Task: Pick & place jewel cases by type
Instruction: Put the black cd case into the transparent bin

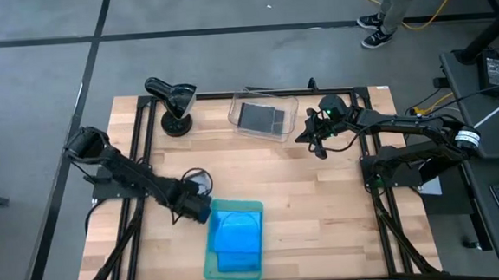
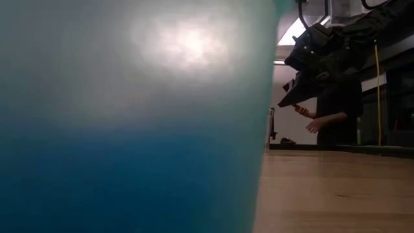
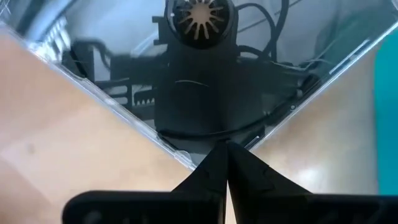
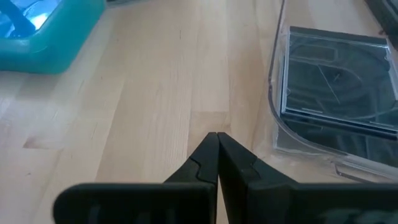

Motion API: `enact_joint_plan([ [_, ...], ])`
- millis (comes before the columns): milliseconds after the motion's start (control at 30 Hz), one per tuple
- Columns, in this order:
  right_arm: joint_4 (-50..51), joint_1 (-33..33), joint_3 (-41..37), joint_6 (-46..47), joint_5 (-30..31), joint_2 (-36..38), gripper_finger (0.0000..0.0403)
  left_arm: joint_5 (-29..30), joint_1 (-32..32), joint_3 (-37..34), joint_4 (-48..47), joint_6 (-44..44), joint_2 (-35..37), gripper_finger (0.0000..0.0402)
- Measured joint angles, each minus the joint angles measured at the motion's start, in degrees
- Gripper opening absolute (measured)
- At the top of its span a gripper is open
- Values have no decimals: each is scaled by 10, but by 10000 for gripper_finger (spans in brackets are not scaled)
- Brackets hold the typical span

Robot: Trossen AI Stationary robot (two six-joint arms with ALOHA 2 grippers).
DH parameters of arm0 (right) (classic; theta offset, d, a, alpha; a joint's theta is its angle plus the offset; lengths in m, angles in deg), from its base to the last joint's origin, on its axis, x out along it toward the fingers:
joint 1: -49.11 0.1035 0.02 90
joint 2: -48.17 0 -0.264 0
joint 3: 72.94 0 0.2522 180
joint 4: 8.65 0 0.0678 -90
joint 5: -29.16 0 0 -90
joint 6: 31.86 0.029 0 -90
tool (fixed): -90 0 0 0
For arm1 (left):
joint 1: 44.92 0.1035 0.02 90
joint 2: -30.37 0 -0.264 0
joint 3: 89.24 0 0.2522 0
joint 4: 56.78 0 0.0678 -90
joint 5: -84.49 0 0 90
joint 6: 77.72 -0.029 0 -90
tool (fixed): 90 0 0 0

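Observation:
A dark, clear jewel case (image 3: 205, 81) lies flat on the wood just beyond my left gripper (image 3: 225, 152), which is shut and points down at one corner of it. In the high view that case (image 1: 196, 181) shows faintly beside the left gripper (image 1: 200, 204). Blue jewel cases (image 1: 236, 232) lie in a pale green tray (image 1: 210, 262) at the near edge. Dark jewel cases (image 4: 339, 78) lie in a clear bin (image 1: 265, 115) at the far side. My right gripper (image 4: 217, 140) hangs shut above bare wood beside that bin, touching nothing. My left gripper has its shut fingertips (image 3: 214, 163) at the case's nearest corner (image 3: 214, 138), coming from above and pointing down. The case lies flat on the table. Whether the tips touch that corner I cannot tell.
A black device on a round foot (image 1: 173, 103) stands at the far left. The green tray's wall (image 2: 129, 116) fills most of the low view. A person (image 2: 333, 110) stands beyond the table. Bare wood (image 1: 323, 214) lies between tray, bin and right arm.

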Motion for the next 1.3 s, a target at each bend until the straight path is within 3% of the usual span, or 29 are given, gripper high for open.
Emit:
enact_joint_plan([
  [433,0,0,0,-1,0,0,10,17,170,-1,7,-240,-1,2],
  [833,1,0,0,1,0,0,10,-6,304,-2,153,-426,-4,3],
  [1100,5,0,0,15,0,-13,10,35,305,100,99,-485,1,3],
  [1300,-13,0,0,11,0,-51,10,96,337,149,-23,-482,2,2],
])
